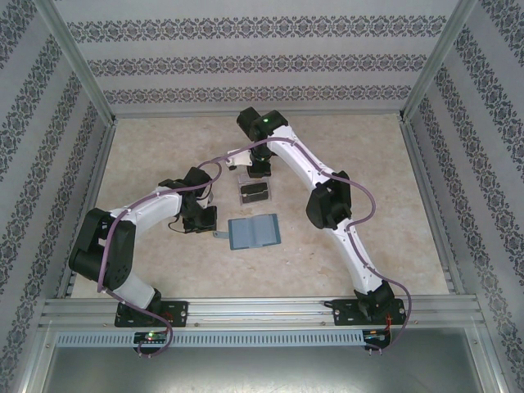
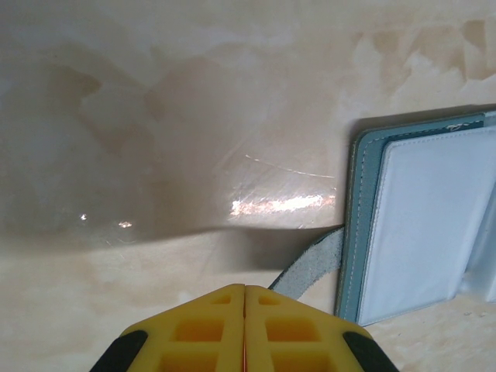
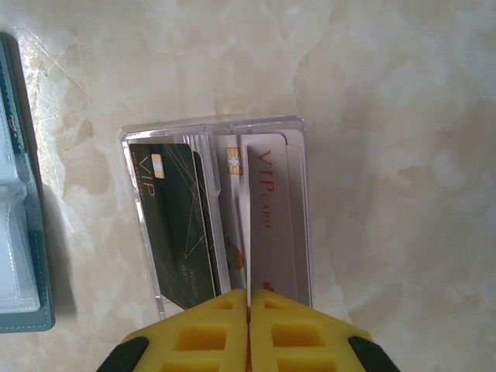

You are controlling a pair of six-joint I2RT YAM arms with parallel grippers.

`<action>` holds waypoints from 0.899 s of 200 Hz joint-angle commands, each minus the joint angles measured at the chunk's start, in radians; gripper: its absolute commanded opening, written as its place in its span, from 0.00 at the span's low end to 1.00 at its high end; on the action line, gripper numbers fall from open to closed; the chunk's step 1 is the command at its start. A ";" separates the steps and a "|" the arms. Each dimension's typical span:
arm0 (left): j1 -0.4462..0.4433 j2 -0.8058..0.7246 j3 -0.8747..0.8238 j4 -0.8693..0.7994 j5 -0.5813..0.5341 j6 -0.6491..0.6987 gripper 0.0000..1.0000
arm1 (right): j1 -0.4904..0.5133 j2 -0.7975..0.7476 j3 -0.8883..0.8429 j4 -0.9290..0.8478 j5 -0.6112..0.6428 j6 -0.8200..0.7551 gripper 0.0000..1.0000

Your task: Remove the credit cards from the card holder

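From above, the holder lies open near the middle of the table. The clear tray sits just beyond it, not touching, with dark cards inside. The left gripper is low, just left of the holder by its strap. The right gripper is at the tray's far side.

At the left wrist, the yellow jaws are pressed together with nothing between them. The holder fills the right side, a pale pocket face up. Its strap curls toward the fingers and its end runs out of sight behind them.

At the right wrist, the jaws meet above the tray's end. Dark cards lie in its left half and a pale "VIP" card in its right. The pale card's edge runs straight to the seam; whether it is nipped there is hard to say. The holder shows at the left edge, apart from the tray.
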 commanded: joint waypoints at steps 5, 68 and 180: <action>0.012 -0.019 -0.003 -0.036 -0.017 -0.006 0.07 | -0.002 0.002 0.009 -0.015 -0.009 0.016 0.12; 0.012 -0.019 0.009 -0.022 -0.028 -0.005 0.07 | -0.015 -0.058 0.000 0.007 0.029 0.054 0.18; 0.050 -0.019 0.036 0.110 -0.172 0.005 0.87 | -0.112 -0.605 -0.897 0.616 0.019 0.405 0.82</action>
